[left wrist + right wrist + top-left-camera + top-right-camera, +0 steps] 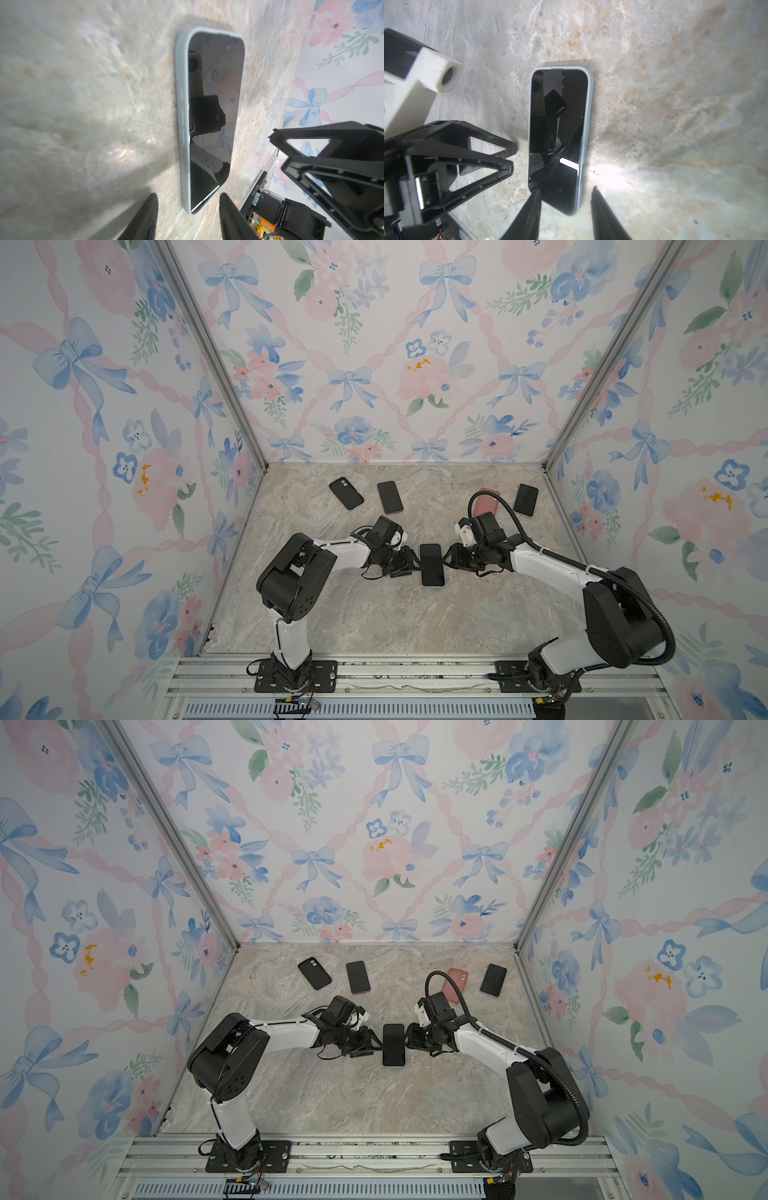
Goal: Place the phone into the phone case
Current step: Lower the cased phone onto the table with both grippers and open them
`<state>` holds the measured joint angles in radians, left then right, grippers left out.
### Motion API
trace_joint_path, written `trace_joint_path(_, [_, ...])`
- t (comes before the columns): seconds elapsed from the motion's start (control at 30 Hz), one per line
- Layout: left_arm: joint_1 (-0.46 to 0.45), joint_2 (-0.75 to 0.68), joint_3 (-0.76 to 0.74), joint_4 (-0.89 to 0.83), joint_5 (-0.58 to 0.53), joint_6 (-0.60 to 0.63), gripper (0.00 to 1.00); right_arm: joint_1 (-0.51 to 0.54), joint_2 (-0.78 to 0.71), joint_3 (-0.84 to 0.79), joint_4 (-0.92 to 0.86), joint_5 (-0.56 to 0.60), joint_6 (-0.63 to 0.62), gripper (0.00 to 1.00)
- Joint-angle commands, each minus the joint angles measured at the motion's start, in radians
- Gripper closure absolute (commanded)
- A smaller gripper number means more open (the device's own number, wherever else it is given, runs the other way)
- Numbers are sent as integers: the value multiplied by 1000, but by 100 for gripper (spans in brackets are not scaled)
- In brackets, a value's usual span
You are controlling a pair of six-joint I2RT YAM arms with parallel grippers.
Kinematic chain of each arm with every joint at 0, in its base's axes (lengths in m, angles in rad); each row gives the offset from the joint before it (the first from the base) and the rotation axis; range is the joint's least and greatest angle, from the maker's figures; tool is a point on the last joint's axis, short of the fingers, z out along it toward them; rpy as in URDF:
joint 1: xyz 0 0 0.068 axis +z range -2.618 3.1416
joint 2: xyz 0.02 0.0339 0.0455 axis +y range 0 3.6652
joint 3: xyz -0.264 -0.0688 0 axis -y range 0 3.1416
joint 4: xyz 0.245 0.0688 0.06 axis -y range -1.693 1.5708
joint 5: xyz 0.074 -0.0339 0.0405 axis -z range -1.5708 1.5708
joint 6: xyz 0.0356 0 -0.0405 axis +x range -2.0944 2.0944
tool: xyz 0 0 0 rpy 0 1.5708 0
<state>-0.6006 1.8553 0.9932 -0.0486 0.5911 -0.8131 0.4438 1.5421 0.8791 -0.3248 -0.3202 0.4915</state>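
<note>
- Left hand [415, 566] sits at one long edge of the phone [431, 565]. Its jaws are parted, and its fingers [230, 216] hold nothing.
- Right hand [446, 562] faces it at the opposite long edge, jaws likewise spread. One finger [529, 214] overlaps a phone corner, and I cannot tell whether they touch.
- Both top views show the phone lying flat, screen up, mid-bench [374, 622], well apart from the side walls. Bare marble lies open toward the front rail.
- Only the wrist views show the phone case [182, 124]. Its pale rim wraps the phone's edges all round, whereas from above the phone reads as one dark slab.
- Only the top views show the back row: a black case [346, 493], a second phone [390, 497], a pink case [455, 984] partly behind the right arm's cable, and a third phone [525, 500].
</note>
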Motion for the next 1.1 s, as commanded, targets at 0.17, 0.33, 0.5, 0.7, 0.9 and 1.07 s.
trace_joint_path(0.17, [10, 100, 78, -56, 32, 66, 55, -3, 145, 68, -4, -32, -28, 58])
trace_joint_path(0.33, [-11, 60, 26, -56, 58, 41, 58, 24, 118, 17, -32, -52, -13, 60])
trace_joint_path(0.5, [-30, 5, -40, -56, 67, -5, 60, 50, 45, -23, -67, -60, 7, 61])
trace_joint_path(0.7, [-54, 16, -36, -54, 65, -17, 63, 56, 9, -63, -83, -65, 5, 63])
trace_joint_path(0.9, [-64, 42, -26, -40, 69, -16, 66, 71, 34, -100, -35, -78, 26, 64])
trace_joint_path(1.07, [-63, 53, -19, -39, 69, -10, 69, 73, 54, -101, -23, -80, 27, 68])
